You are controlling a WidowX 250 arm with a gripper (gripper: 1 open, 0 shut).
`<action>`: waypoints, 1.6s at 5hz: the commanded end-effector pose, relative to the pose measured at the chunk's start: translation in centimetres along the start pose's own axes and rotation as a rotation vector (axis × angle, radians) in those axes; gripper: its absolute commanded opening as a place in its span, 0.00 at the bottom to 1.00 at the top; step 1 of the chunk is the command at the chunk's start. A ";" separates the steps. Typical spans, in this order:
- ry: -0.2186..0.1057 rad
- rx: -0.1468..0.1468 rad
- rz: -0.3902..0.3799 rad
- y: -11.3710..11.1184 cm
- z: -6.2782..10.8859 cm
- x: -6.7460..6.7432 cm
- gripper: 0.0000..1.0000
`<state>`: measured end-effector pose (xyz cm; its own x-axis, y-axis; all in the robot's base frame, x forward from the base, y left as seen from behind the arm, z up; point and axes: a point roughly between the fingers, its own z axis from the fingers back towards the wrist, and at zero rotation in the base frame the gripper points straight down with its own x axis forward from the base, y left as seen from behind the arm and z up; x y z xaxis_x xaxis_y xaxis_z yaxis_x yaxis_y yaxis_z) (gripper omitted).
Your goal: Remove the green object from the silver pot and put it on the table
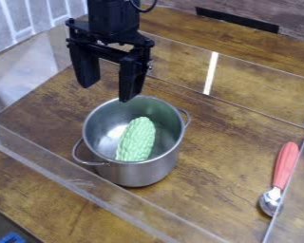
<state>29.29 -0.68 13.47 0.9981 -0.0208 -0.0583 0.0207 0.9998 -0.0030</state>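
The light around me is even and moderately bright, coming from above — a white streak of glare sits on the clear plastic wall [212, 73] behind my end effector [109, 80]. The silver pot [133, 142] gleams softly on its rim, dimmer inside. Shadows on the table [218, 180] are faint. The whole view is soft and low in detail — edges slightly smeared.

Surface: dark brown wood-grain table [66, 190]
Centre: silver pot [167, 157], standing upright
Right edge: red-handled spoon [280, 177], lying flat
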 end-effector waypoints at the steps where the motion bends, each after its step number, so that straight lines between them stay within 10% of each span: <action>1: 0.007 0.000 -0.013 -0.1 -0.7 0.0 1.00; 8: -0.103 0.023 -0.124 -1.8 -7.9 1.4 1.00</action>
<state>29.80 -2.01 4.59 0.9919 -0.1272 0.0069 0.1270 0.9917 0.0179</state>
